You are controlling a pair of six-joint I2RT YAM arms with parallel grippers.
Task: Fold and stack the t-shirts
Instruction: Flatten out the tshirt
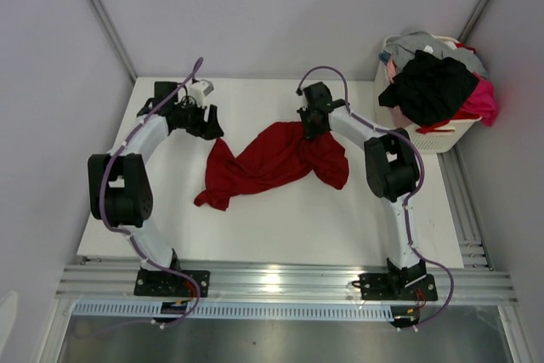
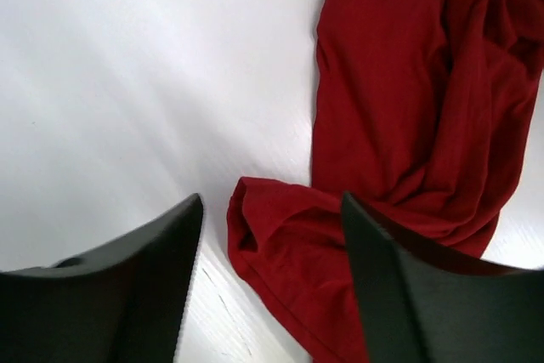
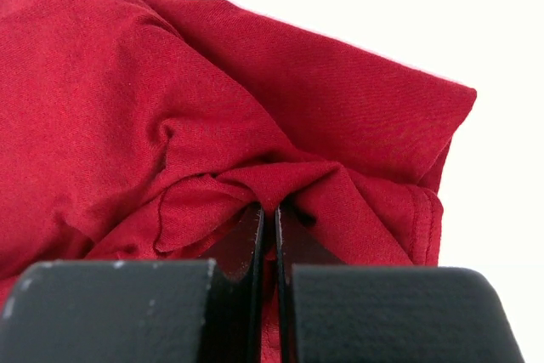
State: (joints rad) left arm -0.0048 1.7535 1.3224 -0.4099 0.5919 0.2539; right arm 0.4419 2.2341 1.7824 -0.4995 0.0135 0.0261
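Red tee (image 1: pixel 272 163), top view: crumpled on table (image 1: pixel 280 227), well left of basket (image 1: pixel 429 135). My R gripper (image 1: pixel 313 123) is clamped on its basket-side end.
L wrist view: my L gripper (image 2: pixel 270 210) has jaws apart astride a corner, nothing held. Risk: closing bunches two layers.
R wrist view: thin pinch may slip; cloth deeply creased.

The left arm (image 1: pixel 149 135) and the right arm (image 1: pixel 350 127) are built alike, with white tube links between bulky black joint housings. A lilac cable (image 1: pixel 197 67) runs along each arm. Black base plates (image 1: pixel 170 282) sit low in the frame. A small white block (image 1: pixel 201 88) tops the left wrist. The left fingers (image 2: pixel 119 295) are broad matte-black wedges. The right fingers (image 3: pixel 248 248) are slim black blades on blocky black mounts flecked with pale specks.
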